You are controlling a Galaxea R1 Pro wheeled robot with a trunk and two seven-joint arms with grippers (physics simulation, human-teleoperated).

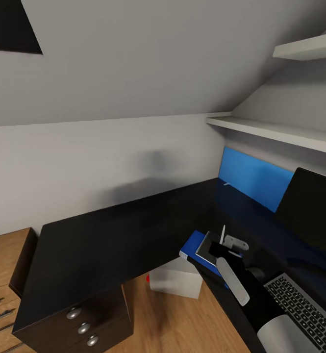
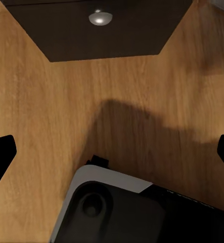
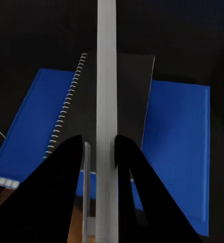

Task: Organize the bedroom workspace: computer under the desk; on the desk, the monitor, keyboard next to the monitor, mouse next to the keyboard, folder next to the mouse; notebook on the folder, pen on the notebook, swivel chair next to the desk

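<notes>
The blue folder (image 1: 191, 246) lies on the black desk (image 1: 109, 235) near its inner corner, with the dark spiral notebook (image 1: 208, 249) on top. My right gripper (image 1: 225, 243) hovers just over the notebook, shut on the silver pen (image 1: 222, 234). In the right wrist view the pen (image 3: 106, 76) runs lengthwise over the notebook (image 3: 133, 91) and folder (image 3: 177, 147), pinched by my right gripper (image 3: 99, 147). The monitor (image 1: 312, 211) stands at the right and the keyboard (image 1: 300, 304) lies before it. The white computer (image 1: 175, 280) sits on the floor under the desk. My left gripper (image 2: 112, 152) is open above the wooden floor.
A dark drawer unit with round knobs (image 1: 83, 327) stands under the desk's left end; one knob (image 2: 100, 18) also shows in the left wrist view. White shelves (image 1: 280, 131) run along the right wall above a blue panel (image 1: 253, 179). A wooden dresser (image 1: 1, 274) stands at the far left.
</notes>
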